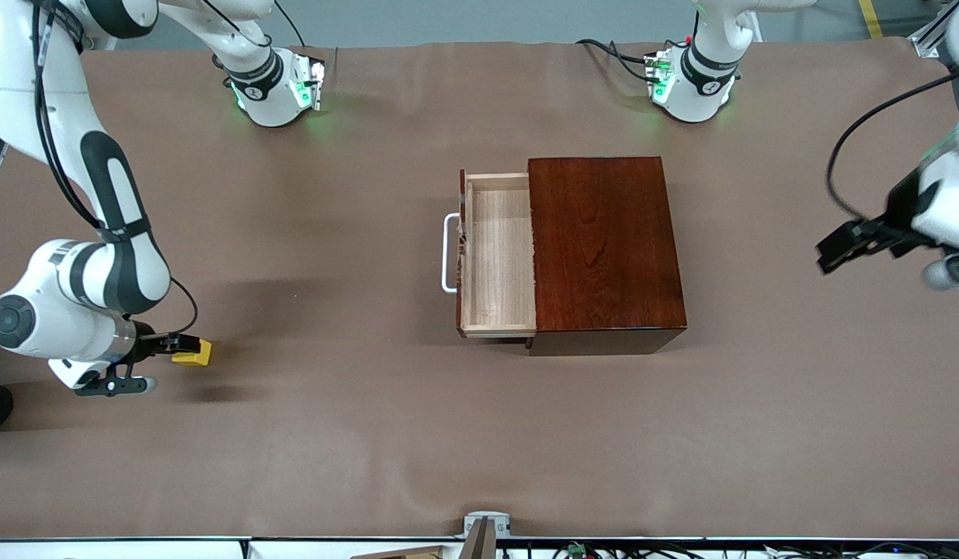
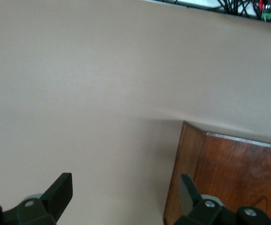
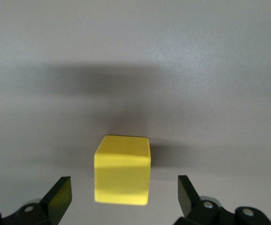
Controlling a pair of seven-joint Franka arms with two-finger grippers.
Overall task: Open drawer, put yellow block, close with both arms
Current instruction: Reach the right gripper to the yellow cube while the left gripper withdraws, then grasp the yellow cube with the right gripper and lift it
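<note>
The drawer (image 1: 496,256) stands pulled out of the dark reddish-brown wooden box (image 1: 607,248) toward the right arm's end of the table. Its pale tray is empty and its white handle (image 1: 449,252) faces that end. The yellow block (image 1: 195,355) lies on the table cover near the right arm's end. My right gripper (image 1: 182,345) is low at the block and open; in the right wrist view the yellow block (image 3: 122,171) sits between the fingertips (image 3: 60,196) with a gap on each side. My left gripper (image 1: 840,250) hangs open over the left arm's end, with a corner of the wooden box (image 2: 229,180) under it.
A brown cover (image 1: 339,435) spans the table. The two green-lit arm bases (image 1: 273,89) (image 1: 693,85) stand along the edge farthest from the front camera. Cables and a metal bracket (image 1: 485,532) line the nearest edge.
</note>
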